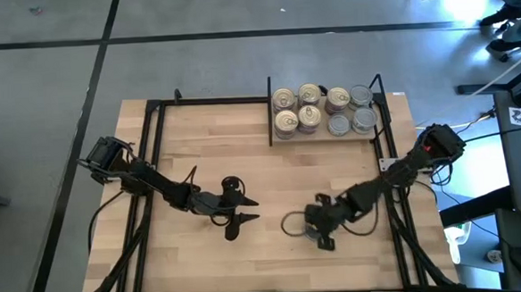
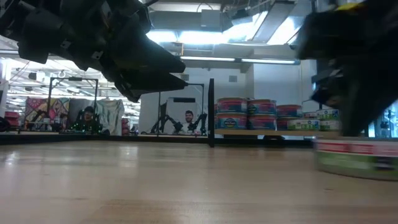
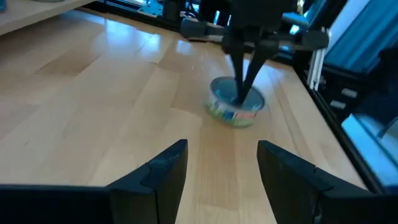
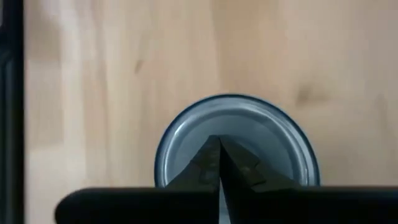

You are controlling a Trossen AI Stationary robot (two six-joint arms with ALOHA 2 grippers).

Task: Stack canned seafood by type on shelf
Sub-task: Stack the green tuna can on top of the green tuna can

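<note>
Two people (image 2: 90, 117) apparently seated beyond the tabletop (image 1: 244, 174).

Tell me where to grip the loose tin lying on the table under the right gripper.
Grip the grey-lidded tin across its side wall, coming straight down from above: it sits flat and low, lid up, with bare wood all round. The right gripper hangs over the lid's centre with its fingers together, so open it first.

Tin (image 4: 236, 140) near rim hidden behind right pincer (image 4: 219, 163).

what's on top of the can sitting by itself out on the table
The right gripper sits over the lone can, its shut fingertips on the plain grey lid. Nothing else is on it. The part of the lid beneath the gripper is hidden.
</note>
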